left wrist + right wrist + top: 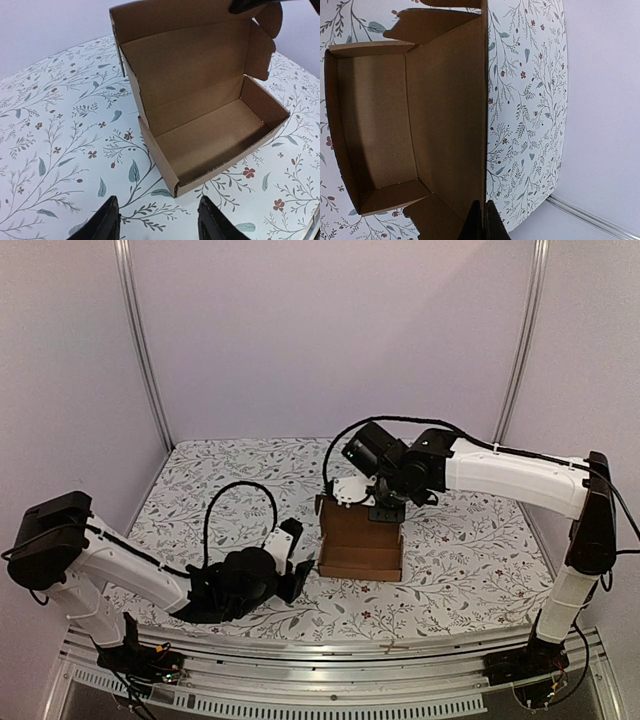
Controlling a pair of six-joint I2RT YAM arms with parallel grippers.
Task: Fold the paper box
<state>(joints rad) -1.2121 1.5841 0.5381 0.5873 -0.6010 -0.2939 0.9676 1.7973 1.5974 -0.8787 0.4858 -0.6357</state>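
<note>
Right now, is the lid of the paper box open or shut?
Open. The paper box shows its empty inside, and its lid stands upright at the back, top edge pinched by the right tool.

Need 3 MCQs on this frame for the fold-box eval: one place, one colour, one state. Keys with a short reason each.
1. Where does the right end effector sit on the paper box?
A. On the raised lid's top edge
B. Inside the tray
C. On the front wall

2. What colour is the paper box?
A. White
B. Plain brown
C. Printed blue

3. What state is the left end effector in?
A. Shut on a side wall
B. Shut, empty
C. Open, holding nothing

Key:
1 A, the right wrist view shows it pinched on the lid's edge.
2 B, it is unprinted brown cardboard in every view.
3 C, its two sides stand apart over the floral table cover, short of the box.
</note>
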